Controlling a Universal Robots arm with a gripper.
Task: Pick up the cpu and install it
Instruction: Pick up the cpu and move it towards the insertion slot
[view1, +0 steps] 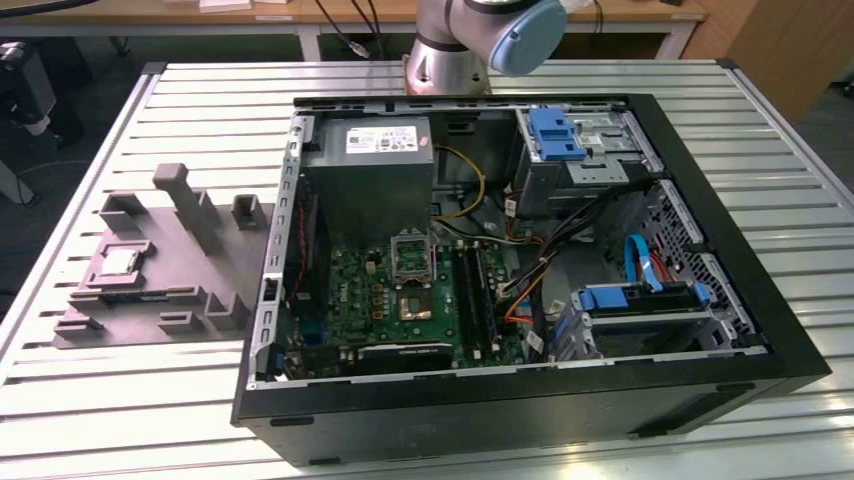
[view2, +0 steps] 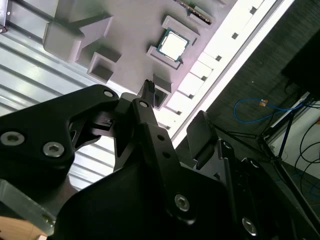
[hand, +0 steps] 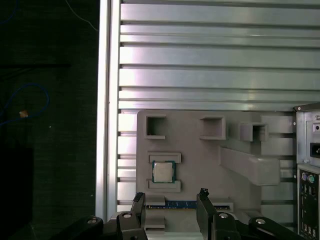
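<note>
Small, thin, square silvery-grey cpu (hand: 163, 172): lies flat in a recess of the grey moulded plastic tray (hand: 200, 150). The tray sits on the slatted metal desk (view1: 200, 100), to the exterior view's left of the open black computer case (view1: 747, 300). Black jaws: set apart, holding nothing, poised above the tray near the cpu.

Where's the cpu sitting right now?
The cpu lies in a pocket of the grey tray, on the exterior view's left of the open computer case.
</note>
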